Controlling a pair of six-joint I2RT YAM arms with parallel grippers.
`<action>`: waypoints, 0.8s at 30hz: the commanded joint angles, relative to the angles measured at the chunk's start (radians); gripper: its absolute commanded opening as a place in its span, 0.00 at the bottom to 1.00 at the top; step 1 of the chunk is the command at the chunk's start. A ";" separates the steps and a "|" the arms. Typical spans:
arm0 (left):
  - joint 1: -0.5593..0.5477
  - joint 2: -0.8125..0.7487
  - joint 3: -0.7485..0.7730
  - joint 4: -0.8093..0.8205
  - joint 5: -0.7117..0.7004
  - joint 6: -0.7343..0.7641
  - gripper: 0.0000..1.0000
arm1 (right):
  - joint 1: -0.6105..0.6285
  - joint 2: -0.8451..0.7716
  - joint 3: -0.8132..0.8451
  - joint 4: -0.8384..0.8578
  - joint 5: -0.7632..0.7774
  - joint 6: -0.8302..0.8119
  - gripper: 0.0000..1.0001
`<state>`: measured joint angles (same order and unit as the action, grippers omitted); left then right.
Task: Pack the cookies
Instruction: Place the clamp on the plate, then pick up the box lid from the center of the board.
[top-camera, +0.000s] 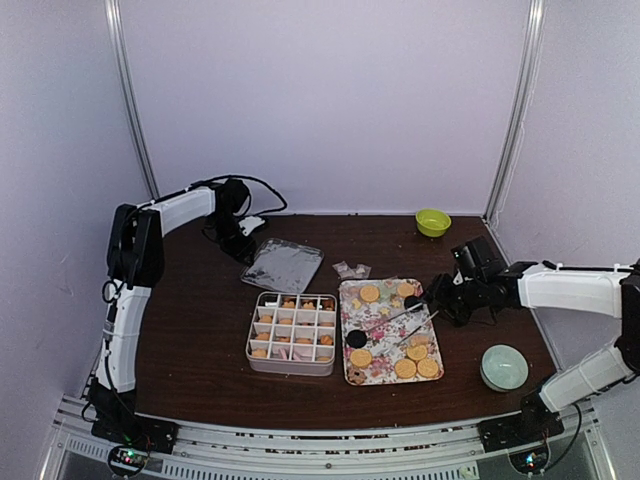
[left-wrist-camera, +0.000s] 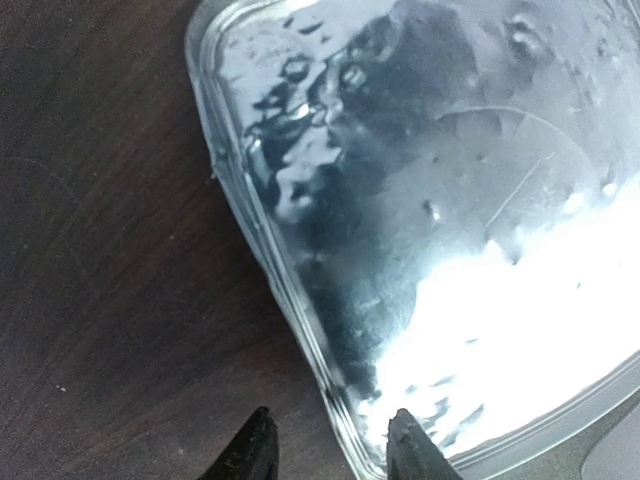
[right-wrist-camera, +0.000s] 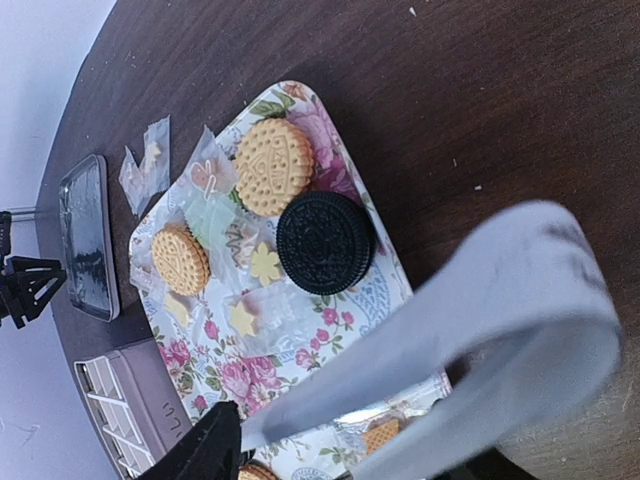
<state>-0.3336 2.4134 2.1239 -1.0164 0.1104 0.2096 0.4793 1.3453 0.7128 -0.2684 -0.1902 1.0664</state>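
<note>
Golden cookies (top-camera: 369, 294) and a dark cookie (top-camera: 356, 339) lie on the floral tray (top-camera: 383, 378). More cookies (top-camera: 303, 340) fill a divided box (top-camera: 290, 366) to its left. My right gripper (top-camera: 447, 299) is open at the metal tongs (top-camera: 405, 320), whose tips reach over the tray. In the right wrist view the tongs' grey loop (right-wrist-camera: 520, 300) fills the front, in front of two golden cookies (right-wrist-camera: 274, 166) and a black one (right-wrist-camera: 324, 241). My left gripper (left-wrist-camera: 330, 445) is open, its fingers on either side of the rim of a clear lid (left-wrist-camera: 450, 230) at the back.
The clear lid (top-camera: 283, 265) lies behind the box. Empty wrappers (top-camera: 351, 270) lie behind the tray. A green bowl (top-camera: 432, 222) stands at the back right. A pale green bowl (top-camera: 503, 367) stands at the front right, near the right arm.
</note>
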 joint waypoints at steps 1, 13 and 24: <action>0.005 0.038 0.041 -0.018 0.016 -0.015 0.39 | -0.013 -0.041 -0.015 0.010 0.026 0.012 0.67; 0.005 0.066 0.048 -0.037 0.031 0.004 0.08 | -0.014 -0.126 -0.002 -0.027 0.044 0.004 0.88; 0.006 -0.017 0.139 -0.088 -0.040 0.036 0.00 | 0.012 -0.223 0.102 -0.047 0.072 -0.084 1.00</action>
<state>-0.3336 2.4634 2.1880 -1.0771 0.1078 0.2184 0.4747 1.1614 0.7628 -0.3180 -0.1616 1.0363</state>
